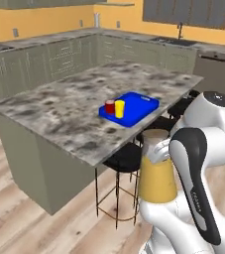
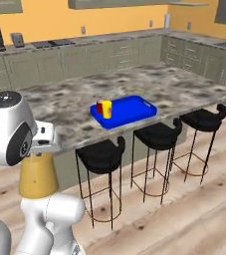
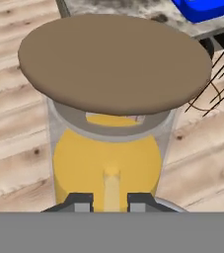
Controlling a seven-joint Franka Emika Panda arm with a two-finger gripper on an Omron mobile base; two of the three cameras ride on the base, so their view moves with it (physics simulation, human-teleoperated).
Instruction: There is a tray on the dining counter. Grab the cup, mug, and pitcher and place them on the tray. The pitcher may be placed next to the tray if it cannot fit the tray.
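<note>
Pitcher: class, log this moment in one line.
pitcher: held by pincer, off counter | mug, cup: on tray

pitcher (image 1: 156, 181): upper right side partly hidden behind the hand and arm in the left base view; top hidden by the hand in the right base view.
gripper (image 3: 111, 201): the two fingertips rise at the bottom of the hand view; their contact with the glass is probably there, but it is cut off.
mug (image 1: 109, 106): partly covered by the cup (image 1: 119, 108); handle too small to tell.
tray (image 3: 205, 8): cut off by the top edge in the hand view.
stools (image 1: 124, 158): far ones hidden behind the arm in the left base view.
</note>
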